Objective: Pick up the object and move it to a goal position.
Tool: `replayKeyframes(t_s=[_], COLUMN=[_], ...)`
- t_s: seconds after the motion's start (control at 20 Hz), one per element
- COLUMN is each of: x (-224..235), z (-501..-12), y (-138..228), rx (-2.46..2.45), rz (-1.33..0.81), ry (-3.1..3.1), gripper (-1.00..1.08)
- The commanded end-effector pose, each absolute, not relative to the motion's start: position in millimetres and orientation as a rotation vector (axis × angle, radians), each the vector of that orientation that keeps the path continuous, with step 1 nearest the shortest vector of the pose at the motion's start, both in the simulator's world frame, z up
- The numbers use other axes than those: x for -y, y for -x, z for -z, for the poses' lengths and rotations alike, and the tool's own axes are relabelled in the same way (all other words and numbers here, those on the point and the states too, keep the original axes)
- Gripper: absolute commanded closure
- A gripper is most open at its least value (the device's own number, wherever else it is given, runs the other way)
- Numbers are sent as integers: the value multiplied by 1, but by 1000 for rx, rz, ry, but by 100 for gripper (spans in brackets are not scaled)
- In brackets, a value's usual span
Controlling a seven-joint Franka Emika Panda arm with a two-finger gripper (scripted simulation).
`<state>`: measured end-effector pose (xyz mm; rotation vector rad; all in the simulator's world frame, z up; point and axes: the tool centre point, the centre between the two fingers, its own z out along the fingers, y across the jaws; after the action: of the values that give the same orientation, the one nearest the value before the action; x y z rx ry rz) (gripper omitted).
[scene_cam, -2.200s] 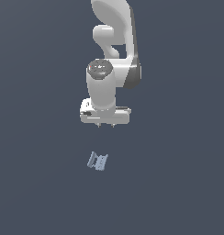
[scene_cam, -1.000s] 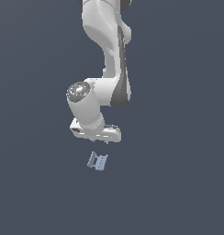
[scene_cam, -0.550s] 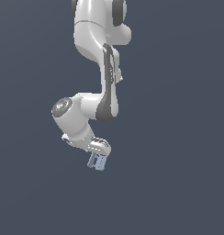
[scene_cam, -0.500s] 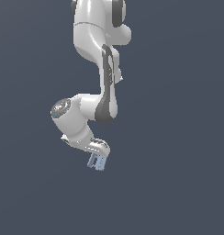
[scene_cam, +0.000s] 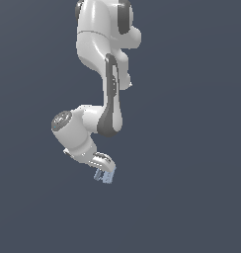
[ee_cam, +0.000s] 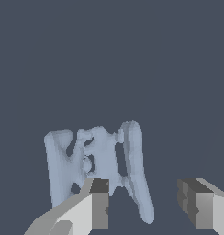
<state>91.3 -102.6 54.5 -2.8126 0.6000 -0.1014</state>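
Observation:
The object (ee_cam: 86,160) is a small pale blue-grey piece with ridged, bracket-like sides, lying on the dark grey floor. In the exterior view the object (scene_cam: 108,179) shows just under the white hand. My gripper (ee_cam: 148,204) is open and low over it. One fingertip (ee_cam: 99,204) stands in front of the object's middle. The other fingertip (ee_cam: 196,202) is well clear of it to the side. One ridge of the object reaches into the gap between the jaws. In the exterior view my gripper (scene_cam: 105,173) is tilted and right at the object.
The white arm (scene_cam: 105,74) folds down from above, with its wrist (scene_cam: 73,133) toward the exterior view's left. Plain dark grey floor (scene_cam: 191,197) lies all around, with no other objects in view.
The arm has folded down and swung to the exterior view's left. The gripper has dropped from above the object to right at it. The object has stayed in place.

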Motion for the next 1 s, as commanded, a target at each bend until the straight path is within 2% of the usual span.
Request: replayKeyframes(t_s=[0.0,0.5,0.55,0.95], x=[102,95,95,95], z=[-52,-25,-25,-25], y=[-92,-95,-95,-95], rx=[-600,-604,-604,-604], rz=[101,104,104,104], ry=[2812,2809,2809,2809], gripper=[-20,-20,108,108])
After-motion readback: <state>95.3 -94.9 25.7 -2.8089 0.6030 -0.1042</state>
